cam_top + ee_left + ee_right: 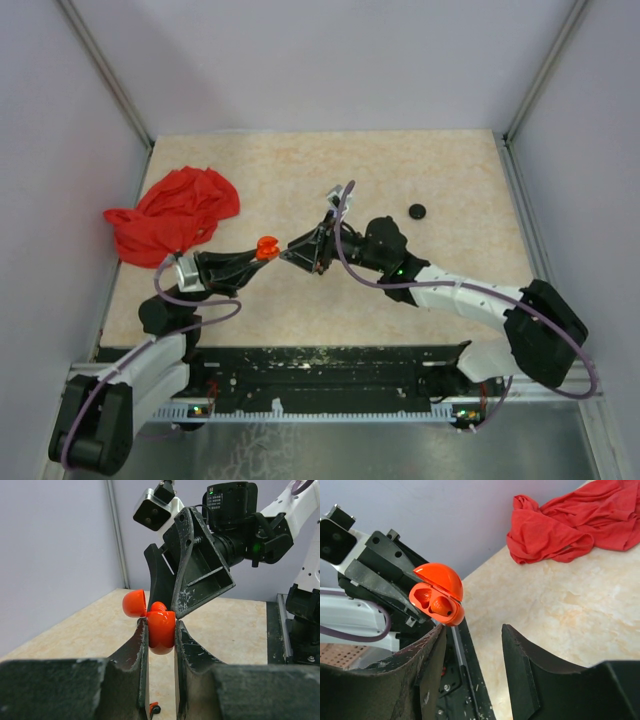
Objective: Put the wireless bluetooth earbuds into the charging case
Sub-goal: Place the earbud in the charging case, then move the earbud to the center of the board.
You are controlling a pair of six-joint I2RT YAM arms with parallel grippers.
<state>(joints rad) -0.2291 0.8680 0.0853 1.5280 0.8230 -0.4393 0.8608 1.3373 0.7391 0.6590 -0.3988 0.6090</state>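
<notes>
My left gripper (262, 252) is shut on the orange charging case (266, 247) and holds it above the table with its lid open. In the right wrist view the case (437, 600) shows two wells: one earbud (441, 606) sits in the nearer well, the other well looks empty. My right gripper (300, 248) is open and empty, its tips just right of the case; its fingers (200, 575) hang over the case (161, 630) in the left wrist view. A tiny orange-and-black earbud (154, 708) lies on the table under my right gripper.
A crumpled red cloth (175, 212) lies at the left of the beige table (400, 170); it also shows in the right wrist view (570, 525). A small round black disc (417, 211) lies right of centre. Grey walls close in the sides.
</notes>
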